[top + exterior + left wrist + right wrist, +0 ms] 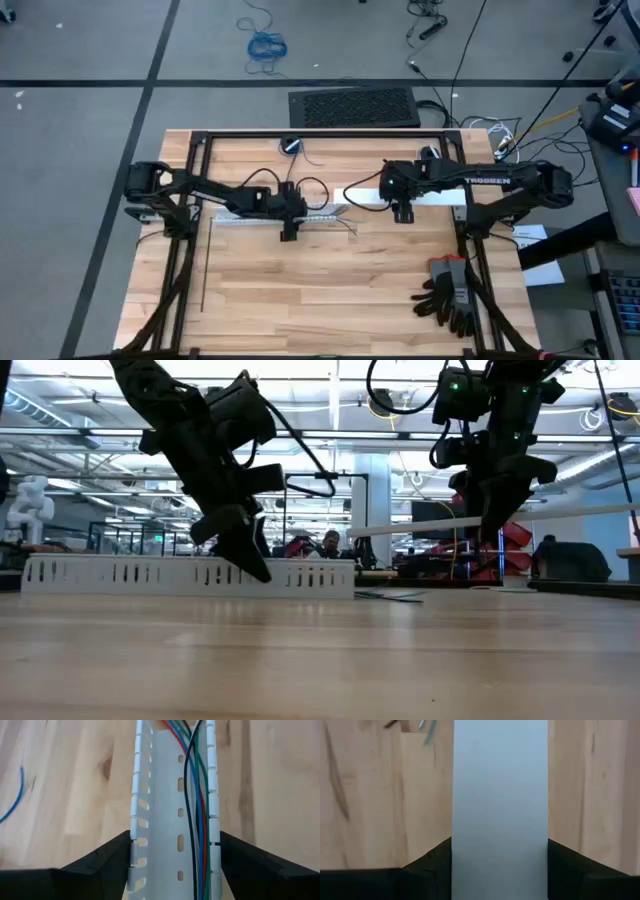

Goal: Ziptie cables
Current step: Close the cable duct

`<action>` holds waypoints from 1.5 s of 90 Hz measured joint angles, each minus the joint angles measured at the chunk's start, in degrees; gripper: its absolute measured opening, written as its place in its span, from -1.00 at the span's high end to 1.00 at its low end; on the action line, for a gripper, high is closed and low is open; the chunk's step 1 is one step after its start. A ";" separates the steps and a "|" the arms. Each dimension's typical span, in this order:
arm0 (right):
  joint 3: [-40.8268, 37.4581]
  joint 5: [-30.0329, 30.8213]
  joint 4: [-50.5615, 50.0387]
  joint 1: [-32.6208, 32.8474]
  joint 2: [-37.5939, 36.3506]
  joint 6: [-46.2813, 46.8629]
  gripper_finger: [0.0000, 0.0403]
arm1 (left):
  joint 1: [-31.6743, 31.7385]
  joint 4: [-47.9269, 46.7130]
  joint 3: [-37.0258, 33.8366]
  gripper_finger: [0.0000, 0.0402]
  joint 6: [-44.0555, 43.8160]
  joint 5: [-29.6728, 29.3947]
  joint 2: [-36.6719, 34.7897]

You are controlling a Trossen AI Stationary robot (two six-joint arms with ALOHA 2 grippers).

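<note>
looking straight down, the high view shows a wooden table framed by black metal bars. the left gripper sits over the right part of a white slotted duct lying crosswise at mid-table, and the ends of the cables trail out of the duct's right end. the right gripper sits over a plain white cover strip just beside the duct, to its right. a thin dark strip, possibly one of the zipties, lies along the table's left side, well apart from both grippers. a pair of black gloves rests near the right front corner.

low view: the left gripper reaches down to the duct, which stands on the table top. the right gripper hangs above the table and holds the cover strip raised, with one end lower than the other. cable ends lie on the wood past the duct's end. people sit in the room behind.

left wrist view: the left gripper's fingers touch both outer walls of the duct, clasping it. blue, green, red and black cables run inside the channel along one wall.

right wrist view: the right gripper's fingers press against both edges of the cover strip, gripping it above the wood.
</note>
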 joint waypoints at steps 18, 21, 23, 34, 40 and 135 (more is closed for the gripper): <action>0.04 -0.73 1.24 0.41 0.33 -0.17 -0.07 | 0.94 0.17 0.34 -0.38 -0.11 0.27 0.45; 0.09 -1.41 1.94 0.71 0.65 -0.12 -0.07 | 1.14 0.15 0.35 -0.38 -0.11 0.26 0.43; 0.09 -1.87 2.65 0.91 0.90 -0.10 -0.07 | 1.28 0.06 0.35 -0.38 -0.12 0.26 0.43; 0.11 -2.30 6.49 2.41 3.44 -1.24 -0.07 | 1.53 -0.20 0.35 -0.38 -0.13 0.24 0.39; 0.15 -2.34 8.09 2.56 5.49 -2.36 -0.07 | 1.53 -0.33 0.35 -0.38 -0.11 0.24 0.36; 0.22 -0.46 13.57 1.30 12.13 -4.73 -0.07 | 1.46 -0.35 0.37 -0.38 -0.22 0.15 0.32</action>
